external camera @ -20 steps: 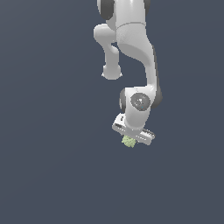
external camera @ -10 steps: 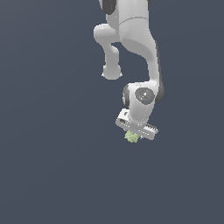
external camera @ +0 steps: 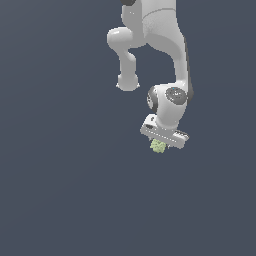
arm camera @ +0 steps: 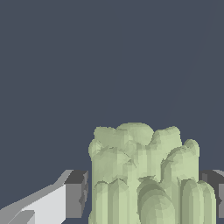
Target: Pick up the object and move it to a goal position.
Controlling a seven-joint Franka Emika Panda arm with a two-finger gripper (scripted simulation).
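Observation:
The object (external camera: 158, 146), a small pale green bumpy lump, hangs just under the white gripper (external camera: 160, 144) in the exterior view. In the wrist view the object (arm camera: 144, 175) fills the space between the two fingers, with one dark-tipped finger (arm camera: 75, 192) on one side and the other finger (arm camera: 214, 192) on the other. The gripper is shut on the object. The white arm (external camera: 170, 60) bends down from the top of the exterior view.
Only a plain dark grey-blue surface (external camera: 60, 190) shows around the arm in both views. No goal marker shows.
The gripper with the object in it has moved upward and slightly to the exterior view's right over the last second. The arm has folded higher.

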